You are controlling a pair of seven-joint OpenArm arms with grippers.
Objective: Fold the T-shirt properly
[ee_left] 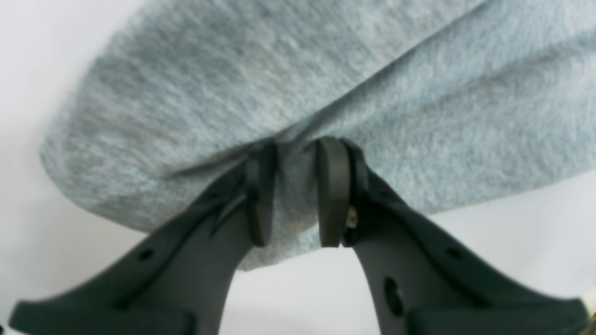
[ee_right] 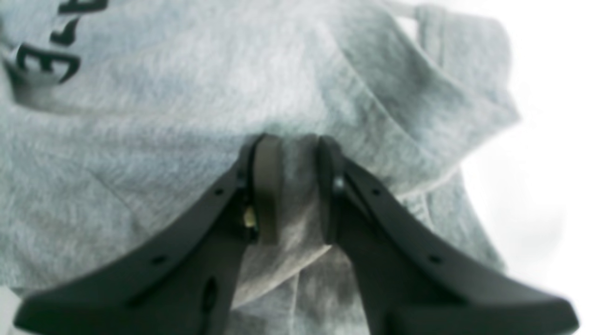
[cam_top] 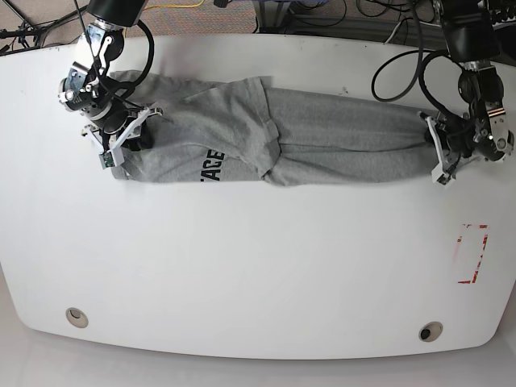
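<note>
Your T-shirt point(cam_top: 322, 141) lies stretched in a long band across the far half of the white surface point(cam_top: 258, 266), running from one arm to the other in the base view. It is doubled over lengthwise, and a sleeve flap point(cam_top: 242, 121) lies over the body near the middle. Part of the black lettering point(cam_top: 213, 168) shows on the front edge of the cloth, towards the end on the base view's left.

Your left end effector point(ee_left: 295, 190), on the base view's right point(cam_top: 442, 153), is clenched on the shirt's end there. In its wrist view the two pads point(ee_left: 333, 190) stand close together with a ridge of grey fabric pinched between them, and the cloth fans out beyond the fingertips. The rounded end of the shirt hangs just past the pads over white surface.

Your right end effector point(ee_right: 295, 186), on the base view's left point(cam_top: 121, 137), is likewise closed on fabric. Its wrist view shows a fold of grey cloth squeezed between the pads point(ee_right: 266, 186), a hemmed edge point(ee_right: 433, 186) off to one side, and blurred black letters point(ee_right: 44, 63) in the upper corner.

A red outlined rectangle point(cam_top: 472, 254) is marked on the surface, well apart from the shirt, on the left arm's side.
</note>
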